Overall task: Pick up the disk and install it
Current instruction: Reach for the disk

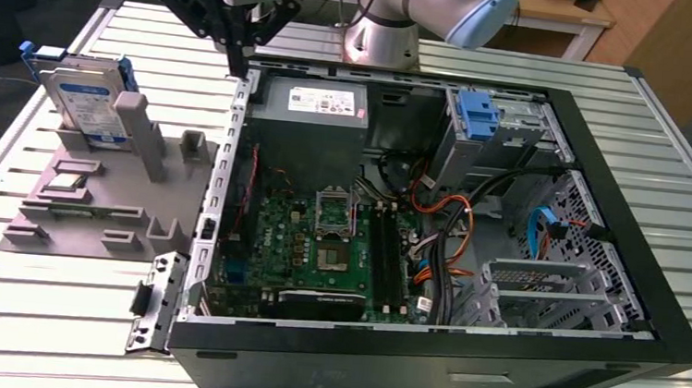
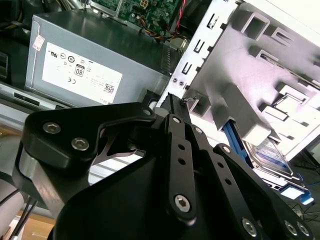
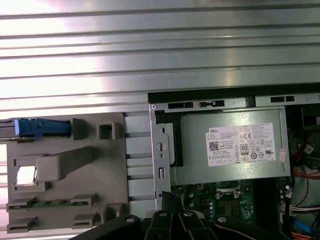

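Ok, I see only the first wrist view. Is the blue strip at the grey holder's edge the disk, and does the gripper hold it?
Observer: Yes, the disk stands on edge in the grey holder, label showing in the exterior view; nothing holds it.
Operator: Where is the gripper?
Observer: The gripper hangs over the case wall beside the power supply, apart from the disk.
Operator: Jaws open?
Observer: Shut and empty, in the second wrist view.

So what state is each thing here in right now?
Disk: standing upright in the grey holder, not picked up.
Gripper: jaws shut, empty, by the case's wall.
Computer case: lying on its side, open.
Power supply: mounted inside the case.
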